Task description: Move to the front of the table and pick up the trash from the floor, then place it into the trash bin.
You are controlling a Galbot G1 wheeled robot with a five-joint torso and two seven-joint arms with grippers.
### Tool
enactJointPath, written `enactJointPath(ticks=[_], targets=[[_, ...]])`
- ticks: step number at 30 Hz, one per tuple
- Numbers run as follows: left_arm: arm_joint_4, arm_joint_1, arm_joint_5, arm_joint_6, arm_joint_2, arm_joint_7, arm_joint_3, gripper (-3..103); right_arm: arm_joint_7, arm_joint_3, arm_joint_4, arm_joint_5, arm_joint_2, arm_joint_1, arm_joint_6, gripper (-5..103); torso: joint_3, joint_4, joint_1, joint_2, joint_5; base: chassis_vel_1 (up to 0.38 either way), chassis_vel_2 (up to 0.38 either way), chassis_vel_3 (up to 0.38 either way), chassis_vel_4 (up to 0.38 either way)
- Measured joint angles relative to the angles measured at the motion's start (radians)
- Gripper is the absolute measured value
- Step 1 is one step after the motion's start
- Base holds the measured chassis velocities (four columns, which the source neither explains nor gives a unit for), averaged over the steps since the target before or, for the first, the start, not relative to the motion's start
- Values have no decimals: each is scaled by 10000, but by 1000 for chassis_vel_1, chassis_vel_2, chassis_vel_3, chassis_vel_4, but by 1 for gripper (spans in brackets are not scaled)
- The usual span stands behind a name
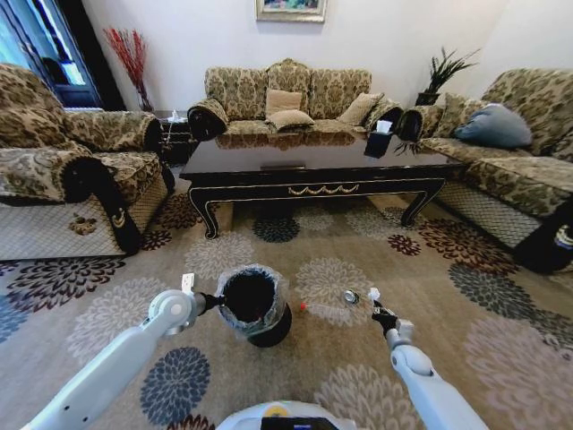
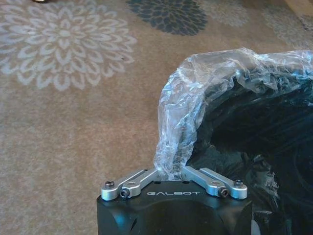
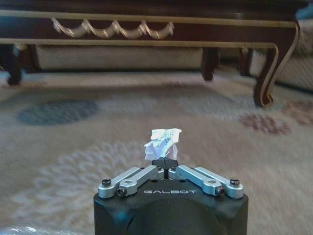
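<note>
The left gripper (image 2: pixel 170 172) pinches the bin (image 1: pixel 254 309) liner at its rim. The right gripper (image 3: pixel 166 164) is clamped on a crumpled white wrapper (image 3: pixel 164 145), light, soft and easily crushed, above the floor (image 1: pixel 430 278). Beyond lies the carpet, then the table (image 1: pixel 313 170).

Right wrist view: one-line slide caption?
Right end effector shut on the crumpled white wrapper above the floor, facing the table.

Head cam high; wrist cams low, close
</note>
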Motion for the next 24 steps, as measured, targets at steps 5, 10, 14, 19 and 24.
enactJointPath(ticks=[5, 10, 14, 19, 24], targets=[[-177, -68, -13, -3, -33, -234, 126, 0, 96, 147, 1841, -115, -9, -786, -11, 0, 0, 1, -1, 0, 1, 0, 0, 0, 0], [-220, -58, 51, 0, -90, -397, 276, 0, 302, 29, 3910, -733, 208, -1603, -37, 0, 0, 4, 0, 0, 0, 0, 0, 0, 0], [-231, -169, 58, -1, -170, -435, 438, 0, 383, -206, 5126, -1324, 363, -2142, -54, 0, 0, 2, -1, 0, 1, 0, 0, 0, 0], [-231, -524, 10, -1, -337, -614, 899, 0, 374, -494, 6563, -2066, 482, -2867, -80, 0, 0, 2, 0, 0, 0, 0, 0, 0, 0], [-183, -988, 84, -1, -481, -814, 1664, 0, 303, -671, 7434, -2680, 435, -3540, -80, 0, 0, 2, 0, 0, 3, 0, 0, 0, 0]])
